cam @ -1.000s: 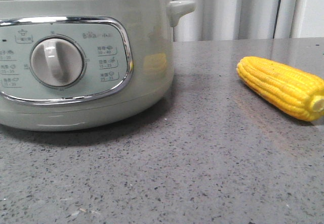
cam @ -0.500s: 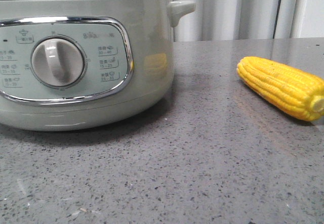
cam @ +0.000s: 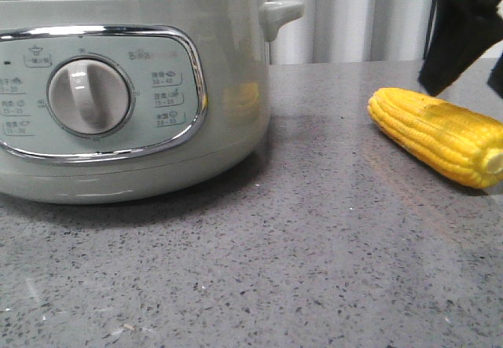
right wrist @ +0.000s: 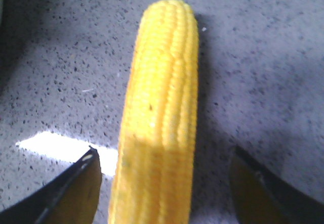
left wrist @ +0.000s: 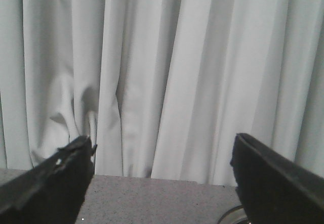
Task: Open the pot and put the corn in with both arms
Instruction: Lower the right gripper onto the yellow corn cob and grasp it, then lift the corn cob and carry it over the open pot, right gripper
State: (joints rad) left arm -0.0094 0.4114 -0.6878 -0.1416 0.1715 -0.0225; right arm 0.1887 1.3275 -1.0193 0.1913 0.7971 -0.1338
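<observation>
The pale-green pot [cam: 134,97], with chrome-framed panel, grey-white dial and small side handle, fills the left of the front view; its lid is cut off above the frame. The yellow corn [cam: 440,134] lies on the grey table at the right. My right gripper [cam: 471,57] hangs just above the corn, partly out of frame. In the right wrist view the corn [right wrist: 159,113] lies lengthwise between the open fingers [right wrist: 76,188], which stand apart from it on both sides. My left gripper [left wrist: 162,155] is open and empty, facing the curtain, with a bit of the pot's metal rim [left wrist: 230,216] below it.
Grey speckled table [cam: 314,254] spreads in front of the pot and corn. White curtain [cam: 354,18] hangs behind the table's far edge.
My right gripper has come down into the front view at the top right, above the corn. The pot and the corn have not moved.
</observation>
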